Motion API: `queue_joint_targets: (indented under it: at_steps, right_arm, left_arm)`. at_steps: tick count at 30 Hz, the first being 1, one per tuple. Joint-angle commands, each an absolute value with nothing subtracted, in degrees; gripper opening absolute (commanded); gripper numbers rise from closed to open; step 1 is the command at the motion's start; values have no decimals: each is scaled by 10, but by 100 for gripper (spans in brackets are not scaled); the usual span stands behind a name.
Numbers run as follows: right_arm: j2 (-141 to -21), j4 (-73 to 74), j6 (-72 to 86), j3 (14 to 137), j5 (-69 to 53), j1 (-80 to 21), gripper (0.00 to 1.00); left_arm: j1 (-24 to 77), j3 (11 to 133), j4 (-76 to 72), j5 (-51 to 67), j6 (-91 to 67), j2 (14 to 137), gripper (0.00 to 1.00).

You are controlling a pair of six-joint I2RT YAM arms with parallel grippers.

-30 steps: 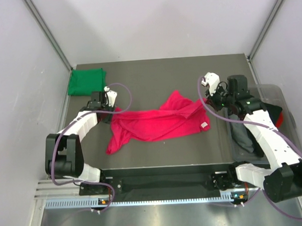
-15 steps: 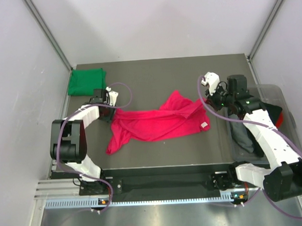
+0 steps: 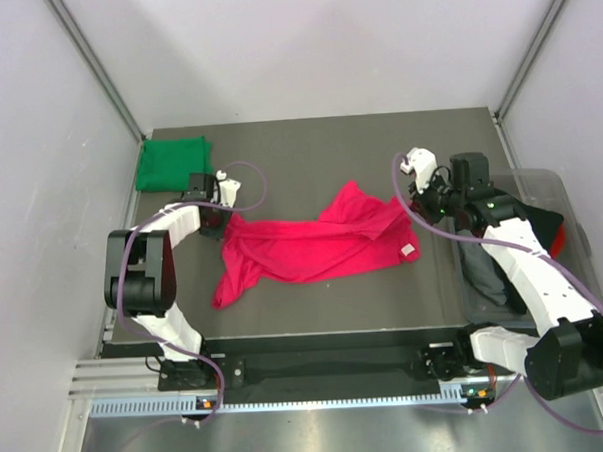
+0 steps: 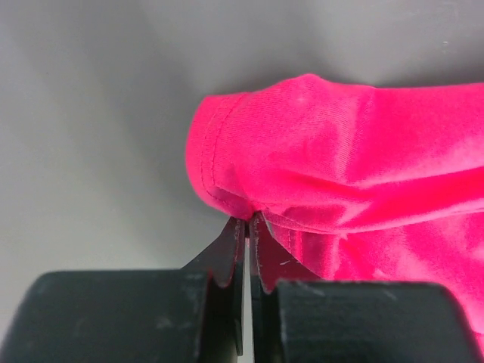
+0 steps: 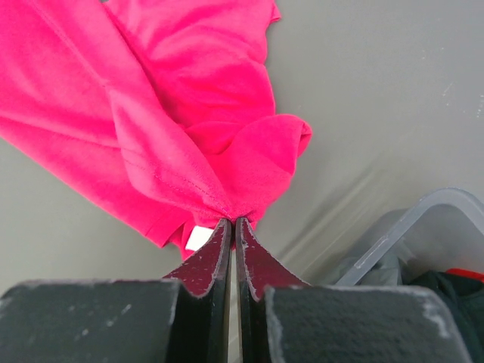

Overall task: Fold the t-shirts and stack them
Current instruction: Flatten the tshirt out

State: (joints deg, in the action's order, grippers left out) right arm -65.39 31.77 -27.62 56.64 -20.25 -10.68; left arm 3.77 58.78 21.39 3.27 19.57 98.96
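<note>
Arms stretched forward, left end effector and right end effector clamp the pink t-shirt.

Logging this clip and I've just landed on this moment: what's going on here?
Both arms are working on the crimson-pink t-shirt, which lies bunched and unfolded across the middle of the table. The left claw is shut on a hemmed edge at the shirt's left end. The right claw is pinching an edge at its right end. The green t-shirt lies apart in the far left corner and looks already folded. A clear bin with more cloth sits at the table's right side.
</note>
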Motion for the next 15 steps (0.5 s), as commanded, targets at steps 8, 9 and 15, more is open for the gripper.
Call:
queue_joint_targets:
  at_steps: [8,9,15]
  right_arm:
    - [-657,274,-219,663,-120,-97,0]
    - [-651,278,-217,690,-120,-98,0]
    - [-616,299,-227,771,-120,-98,0]
  left_arm:
    - [34,610,316,60,235,732,0]
    - [34,610,322,58,240,704,0]
    - [34,656,375,28,264,535,0]
